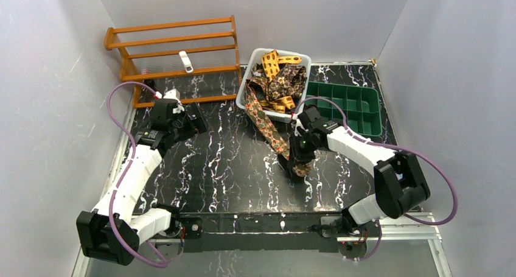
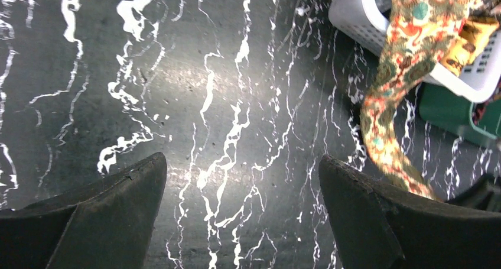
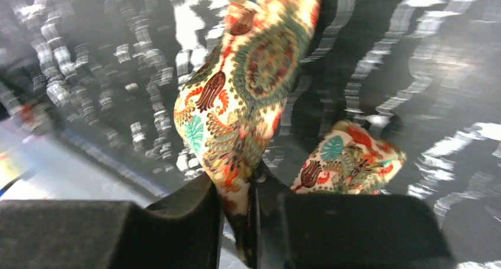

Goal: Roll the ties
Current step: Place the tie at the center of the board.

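Bare tabletop (image 1: 225, 167) left of trailing tie (image 1: 263, 122); basket (image 1: 246, 85) and rack (image 1: 173, 45) behind.

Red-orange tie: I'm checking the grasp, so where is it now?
In the top view the red-orange tie trails from the white basket at centre back onto the table, its lower end pinched in the right gripper left of the green tray.

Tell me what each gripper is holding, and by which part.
Right gripper pinches the patterned tie near its free end; left gripper holds nothing.
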{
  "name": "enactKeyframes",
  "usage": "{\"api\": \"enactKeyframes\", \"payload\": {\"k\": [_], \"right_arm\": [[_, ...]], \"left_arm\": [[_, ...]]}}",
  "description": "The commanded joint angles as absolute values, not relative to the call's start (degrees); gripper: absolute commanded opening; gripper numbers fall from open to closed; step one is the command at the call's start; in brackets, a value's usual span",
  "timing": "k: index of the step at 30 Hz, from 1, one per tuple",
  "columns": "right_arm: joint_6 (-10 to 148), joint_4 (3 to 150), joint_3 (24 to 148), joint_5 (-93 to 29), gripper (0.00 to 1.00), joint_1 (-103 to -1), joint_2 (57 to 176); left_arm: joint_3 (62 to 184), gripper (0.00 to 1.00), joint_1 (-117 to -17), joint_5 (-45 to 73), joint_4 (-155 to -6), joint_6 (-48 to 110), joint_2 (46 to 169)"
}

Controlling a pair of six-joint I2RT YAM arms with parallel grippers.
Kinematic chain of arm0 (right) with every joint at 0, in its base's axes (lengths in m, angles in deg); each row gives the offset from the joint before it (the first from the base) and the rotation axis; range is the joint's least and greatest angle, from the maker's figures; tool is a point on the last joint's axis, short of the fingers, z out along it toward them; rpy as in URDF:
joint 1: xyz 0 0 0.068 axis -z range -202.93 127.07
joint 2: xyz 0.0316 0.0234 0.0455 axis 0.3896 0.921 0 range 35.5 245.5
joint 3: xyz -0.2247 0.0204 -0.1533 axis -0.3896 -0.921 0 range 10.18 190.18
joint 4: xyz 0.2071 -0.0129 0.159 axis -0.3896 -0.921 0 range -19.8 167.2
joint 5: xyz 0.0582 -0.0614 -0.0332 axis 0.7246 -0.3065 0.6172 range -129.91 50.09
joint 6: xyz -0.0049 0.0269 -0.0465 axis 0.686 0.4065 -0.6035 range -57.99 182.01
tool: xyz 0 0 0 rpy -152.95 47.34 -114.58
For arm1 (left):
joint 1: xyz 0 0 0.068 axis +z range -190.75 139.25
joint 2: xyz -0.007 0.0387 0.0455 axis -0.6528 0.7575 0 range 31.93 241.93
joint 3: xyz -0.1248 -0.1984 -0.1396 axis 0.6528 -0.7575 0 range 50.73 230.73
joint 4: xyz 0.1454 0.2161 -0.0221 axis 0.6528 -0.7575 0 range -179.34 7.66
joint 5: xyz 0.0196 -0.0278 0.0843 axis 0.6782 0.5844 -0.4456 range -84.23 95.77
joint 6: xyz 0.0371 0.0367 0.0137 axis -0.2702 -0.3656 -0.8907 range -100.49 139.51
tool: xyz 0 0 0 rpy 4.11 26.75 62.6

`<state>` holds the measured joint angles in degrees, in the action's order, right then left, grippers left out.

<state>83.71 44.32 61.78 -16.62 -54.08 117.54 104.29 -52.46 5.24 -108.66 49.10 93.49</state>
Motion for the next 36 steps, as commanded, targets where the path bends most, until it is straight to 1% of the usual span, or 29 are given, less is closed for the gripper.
{"api": "enactKeyframes", "payload": {"k": [1,2,3,5,6,7,10,12,15,22,24,27,31,34,36], "right_arm": [[86.66,37.37,68.16,-42.23,0.36,-53.67,117.54],[85.98,38.17,68.75,-42.05,0.31,-53.57,117.38],[84.41,40.08,68.95,-39.53,0.32,-53.52,116.92],[82.30,42.76,69.92,-33.11,0.63,-53.41,116.65],[81.56,43.14,70.91,-30.38,0.67,-53.39,117.02],[80.77,43.27,72.37,-27.87,0.68,-53.42,117.54],[79.19,42.98,75.16,-21.41,0.67,-53.42,119.84],[78.32,42.91,76.64,-21.04,0.66,-53.42,120.79],[78.36,45.84,77.29,-21.52,0.68,-53.35,122.64],[76.46,46.09,87.89,-23.74,0.75,-53.42,134.99],[76.73,50.29,89.03,-25.32,0.77,-53.39,138.05],[77.01,59.53,86.75,-26.44,0.82,-53.54,138.92],[76.38,72.70,82.15,-29.08,0.92,-53.65,139.16],[75.84,78.34,80.48,-29.25,0.93,-53.93,141.06],[75.85,79.11,80.28,-30.20,0.90,-54.91,141.82]], "left_arm": [[102.89,0.98,-52.29,12.04,-107.04,47.53,92.91],[102.59,0.98,-52.34,12.33,-106.95,47.40,92.75],[102.26,0.98,-52.33,12.39,-106.79,47.38,92.55],[101.85,0.98,-52.36,12.38,-106.81,47.24,92.47],[101.76,0.98,-52.28,12.61,-106.82,47.16,92.55],[101.67,0.98,-52.32,12.85,-106.83,47.12,92.65],[101.38,0.98,-52.34,13.20,-106.81,47.02,92.84],[101.19,0.98,-52.34,13.59,-106.77,46.89,92.89],[100.77,0.98,-52.36,14.83,-106.65,46.76,93.22],[99.56,0.98,-52.31,18.32,-106.04,46.76,93.74],[99.07,0.98,-52.36,18.67,-105.98,46.76,93.57],[98.52,0.98,-52.35,19.14,-105.98,47.12,93.15],[98.20,0.98,-52.30,19.20,-105.98,47.63,92.00],[98.19,0.98,-52.35,18.91,-105.98,47.64,91.62],[98.39,0.98,-52.33,18.85,-106.07,47.67,91.77]]}}
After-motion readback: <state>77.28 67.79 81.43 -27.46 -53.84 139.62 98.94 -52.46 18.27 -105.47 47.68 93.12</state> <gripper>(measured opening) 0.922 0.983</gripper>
